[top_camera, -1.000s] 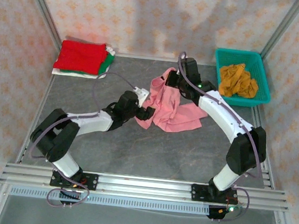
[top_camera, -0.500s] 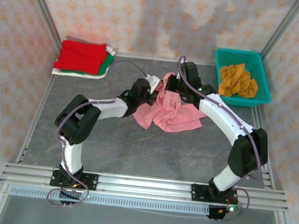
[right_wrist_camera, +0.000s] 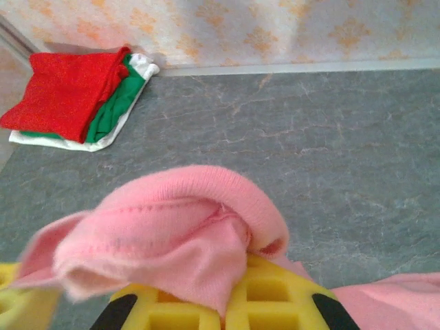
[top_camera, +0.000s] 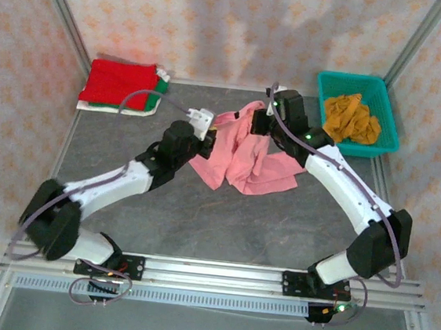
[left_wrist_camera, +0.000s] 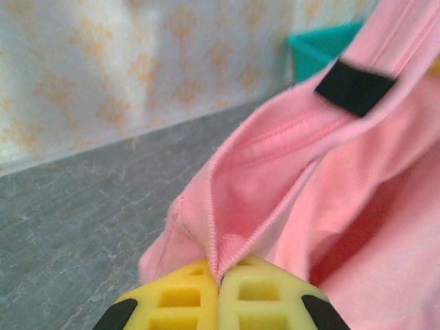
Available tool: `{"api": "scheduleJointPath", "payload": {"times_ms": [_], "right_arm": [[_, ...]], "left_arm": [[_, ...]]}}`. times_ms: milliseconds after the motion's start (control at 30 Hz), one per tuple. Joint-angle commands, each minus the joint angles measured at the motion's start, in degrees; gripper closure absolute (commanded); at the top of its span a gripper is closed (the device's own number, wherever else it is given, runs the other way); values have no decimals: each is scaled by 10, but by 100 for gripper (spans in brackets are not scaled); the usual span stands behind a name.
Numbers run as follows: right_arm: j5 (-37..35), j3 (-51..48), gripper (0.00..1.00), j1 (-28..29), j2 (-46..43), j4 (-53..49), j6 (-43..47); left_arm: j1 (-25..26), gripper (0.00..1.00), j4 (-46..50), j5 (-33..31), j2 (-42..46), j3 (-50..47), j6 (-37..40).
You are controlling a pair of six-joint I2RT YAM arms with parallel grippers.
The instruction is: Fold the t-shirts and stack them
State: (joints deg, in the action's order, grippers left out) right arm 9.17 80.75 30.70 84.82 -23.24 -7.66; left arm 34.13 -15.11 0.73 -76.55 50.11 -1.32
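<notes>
- left claw [top_camera: 210,135]: jaws fully together, nipping a stitched edge of the pink t-shirt [top_camera: 252,164]. Wrist view has the seam caught right at the yellow tips.
- right claw [top_camera: 258,122]: also closed tight, w/ a bunched fold of the same pink cloth spilling over its tips.
- Pink t-shirt: crumpled at ctr of the surface [top_camera: 199,218], a bit toward the far edge. Upper part lifted by both claws, the rest draped down and lying on the surface toward the near edge.
- Key relation: both pinch points on the far side of the bunch, near each other, left claw at the left end, right claw just beyond it to the right and slightly farther back. Line btw them approx parallel to the far edge, tilted a little. Cloth hangs below and near-side of both.
- Orientation: too crumpled to call neck vs hem, and no clear long axis. Only the held edge reads as running left-right.
- Probable next: lay the shirt down on the surface and let go with both claws.
- Elsewhere: folded stack at the far-left corner, red t-shirt [top_camera: 119,82] over green [top_camera: 160,89] over white [top_camera: 93,105]. Mustard t-shirt [top_camera: 350,118] heaped in the teal basket [top_camera: 352,78] at the far-right corner.
</notes>
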Motion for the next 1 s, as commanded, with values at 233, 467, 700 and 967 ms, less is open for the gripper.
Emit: {"api": "scheduleJointPath", "payload": {"times_ms": [233, 467, 700, 967], "right_arm": [[28, 287, 100, 49, 173, -22, 111], [0, 763, 47, 46, 518, -150, 86], [-7, 608, 33, 30, 433, -207, 69], [1, 40, 26, 2, 116, 37, -23]], "left_arm": [[-16, 100, 265, -122, 210, -46, -158], [-184, 100, 338, -70, 97, -36, -257], [-208, 100, 407, -31, 3, -5, -232], [-201, 51, 424, -36, 22, -5, -212]]}}
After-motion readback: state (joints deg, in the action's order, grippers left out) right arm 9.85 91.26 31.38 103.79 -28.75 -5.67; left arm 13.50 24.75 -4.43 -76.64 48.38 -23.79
